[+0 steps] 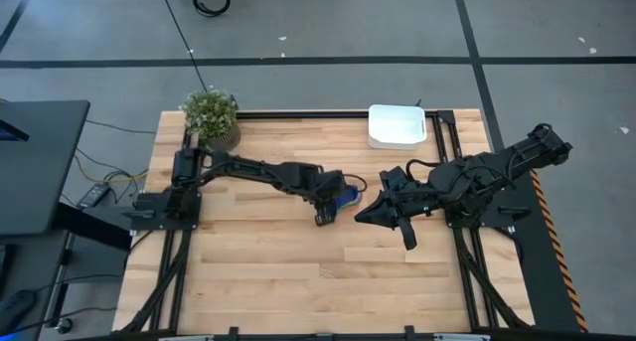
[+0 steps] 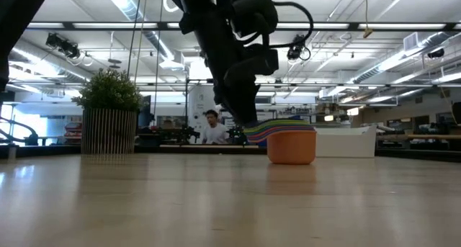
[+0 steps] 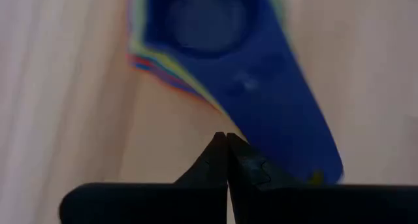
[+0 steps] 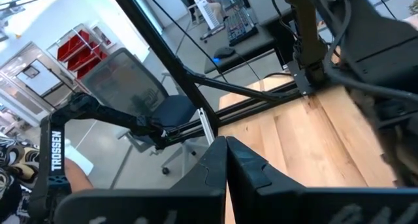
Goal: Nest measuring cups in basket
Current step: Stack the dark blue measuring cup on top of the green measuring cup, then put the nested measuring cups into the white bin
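The stack of small round plastic measuring cups [image 1: 345, 196], blue one on top and orange at the bottom, sits on the wooden table [image 1: 258, 271] near its middle. The left gripper [image 1: 325, 217] is right above the blue handle, fingers pinched together; doesn't look like it's actually holding anything, though the view's blurry. The right gripper [image 1: 362, 218] is clenched empty just beside the stack. The shallow white plastic basket [image 1: 397, 126] is at the far edge, toward the right corner.

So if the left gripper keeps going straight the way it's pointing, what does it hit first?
Most likely the nested measuring cups: the shut left gripper points at the blue top cup's handle, just ahead. Depth is unclear.
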Action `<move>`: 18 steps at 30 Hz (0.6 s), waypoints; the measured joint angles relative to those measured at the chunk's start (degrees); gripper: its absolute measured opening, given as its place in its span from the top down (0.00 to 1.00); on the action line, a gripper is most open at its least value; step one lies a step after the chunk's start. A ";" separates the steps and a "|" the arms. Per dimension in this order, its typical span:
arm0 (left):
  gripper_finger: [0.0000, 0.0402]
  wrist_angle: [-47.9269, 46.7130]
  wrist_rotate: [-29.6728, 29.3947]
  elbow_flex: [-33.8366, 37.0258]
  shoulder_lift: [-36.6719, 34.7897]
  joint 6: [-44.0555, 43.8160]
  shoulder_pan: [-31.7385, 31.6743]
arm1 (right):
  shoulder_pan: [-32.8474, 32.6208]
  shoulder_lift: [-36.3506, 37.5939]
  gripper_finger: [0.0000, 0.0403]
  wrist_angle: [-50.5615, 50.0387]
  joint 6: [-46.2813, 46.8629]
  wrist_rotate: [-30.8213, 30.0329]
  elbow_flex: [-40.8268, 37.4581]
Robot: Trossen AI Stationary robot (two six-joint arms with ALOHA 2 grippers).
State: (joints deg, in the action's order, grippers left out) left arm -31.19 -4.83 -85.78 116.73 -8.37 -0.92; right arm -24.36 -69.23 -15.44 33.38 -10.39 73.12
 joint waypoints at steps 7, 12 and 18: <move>1.00 0.17 -0.32 0.00 0.00 -0.45 1.80 | -0.01 -0.02 0.98 -0.02 -0.58 1.19 0.00; 1.00 -1.43 -2.18 0.02 -0.66 -3.33 1.72 | -0.01 -0.02 0.98 -1.90 -0.90 1.64 0.00; 1.00 -4.48 -2.63 0.02 -6.33 -8.26 2.04 | -0.02 0.11 0.98 -8.07 3.28 5.51 0.00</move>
State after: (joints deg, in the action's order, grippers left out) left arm -35.67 -7.46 -85.76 110.39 -16.63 1.12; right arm -24.38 -69.12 -23.51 36.66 -4.88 73.12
